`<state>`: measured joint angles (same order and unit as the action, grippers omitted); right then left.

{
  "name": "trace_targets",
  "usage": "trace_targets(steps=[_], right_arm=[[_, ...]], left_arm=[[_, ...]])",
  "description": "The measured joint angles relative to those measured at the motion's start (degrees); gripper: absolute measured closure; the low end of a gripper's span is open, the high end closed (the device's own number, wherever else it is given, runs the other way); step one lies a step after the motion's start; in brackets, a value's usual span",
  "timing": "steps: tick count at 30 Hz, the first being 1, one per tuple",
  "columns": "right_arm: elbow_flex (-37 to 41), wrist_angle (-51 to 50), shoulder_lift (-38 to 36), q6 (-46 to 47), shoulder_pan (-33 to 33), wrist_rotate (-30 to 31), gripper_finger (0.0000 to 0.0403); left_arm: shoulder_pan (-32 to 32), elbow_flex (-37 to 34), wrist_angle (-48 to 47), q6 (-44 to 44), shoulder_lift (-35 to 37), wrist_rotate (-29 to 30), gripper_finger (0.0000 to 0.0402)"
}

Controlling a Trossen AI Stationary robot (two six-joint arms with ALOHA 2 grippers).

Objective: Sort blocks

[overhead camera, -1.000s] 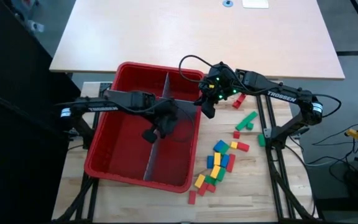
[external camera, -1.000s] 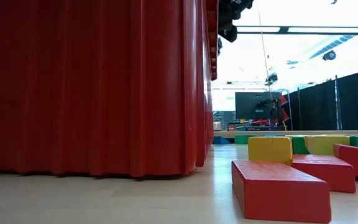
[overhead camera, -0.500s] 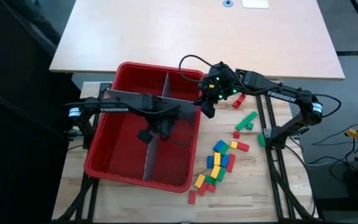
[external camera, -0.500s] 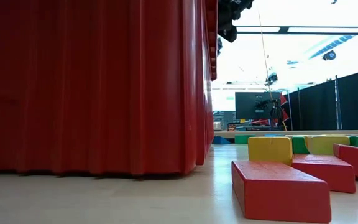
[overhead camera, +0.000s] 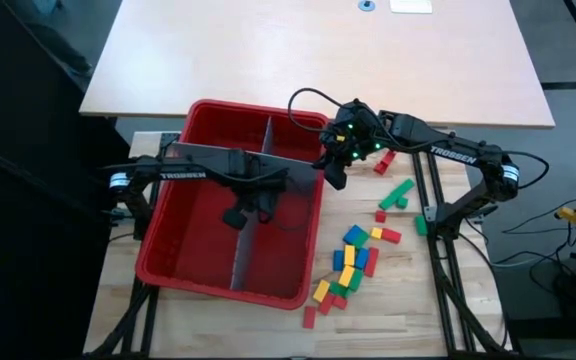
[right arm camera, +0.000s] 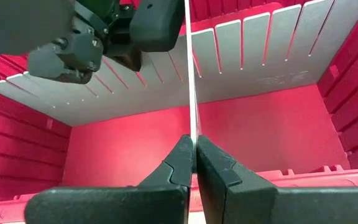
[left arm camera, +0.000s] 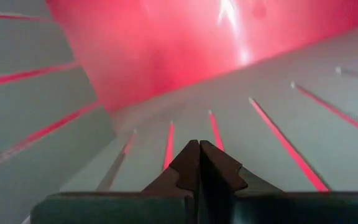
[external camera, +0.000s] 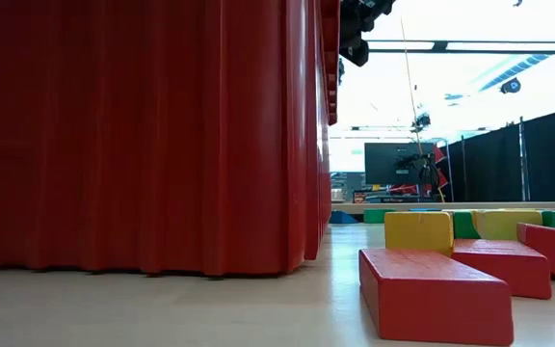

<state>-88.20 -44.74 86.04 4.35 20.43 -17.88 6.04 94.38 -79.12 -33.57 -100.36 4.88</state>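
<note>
Nearest, low view: a red block [external camera: 435, 294] lies on the tabletop [external camera: 210, 313] at lower right of the frame, with a yellow block [external camera: 418, 231] and another red one just behind it.
Red bin: the bin wall [external camera: 143, 135] fills the left and centre of the low view; from above, the bin [overhead camera: 183, 270] sits centre-left of the frame.
Blocks: from above, the main cluster of blocks [overhead camera: 353, 262] lies on the tabletop to the right of the bin, lower centre-right of the frame; two green blocks [overhead camera: 398, 194] and a few red ones lie higher, near the right arm.
Grey dividers: a long panel [overhead camera: 253, 225] runs down the bin's middle and a cross panel [right arm camera: 241, 59] spans it.
Left end effector [left arm camera: 199, 163]: fingers pressed together, holding nothing, low inside the bin beside the long divider, centre of the high view [overhead camera: 238, 215].
Right end effector [right arm camera: 193, 163]: fingers together, nipping the thin top edge of a divider at the bin's upper right rim [overhead camera: 330, 168].
</note>
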Motion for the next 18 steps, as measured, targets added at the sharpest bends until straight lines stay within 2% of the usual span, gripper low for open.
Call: trace_targets(steps=[6,10,18], right_arm=[[0.0,0.1,0.0,-0.5,0.0,-0.1,0.0403],[0.0,0.3,0.0,-0.4,0.0,-0.1,0.0403],[0.1,-0.2,0.1,0.1,-0.1,-0.4,0.0403]], left_arm=[[-0.2,3.6,2.1,2.3,0.1,0.1,0.0402],[-0.2,5.7,1.8,3.3,0.3,3.4,0.0402],[0.3,11.6,2.2,6.3,2.5,19.3,0.0402]])
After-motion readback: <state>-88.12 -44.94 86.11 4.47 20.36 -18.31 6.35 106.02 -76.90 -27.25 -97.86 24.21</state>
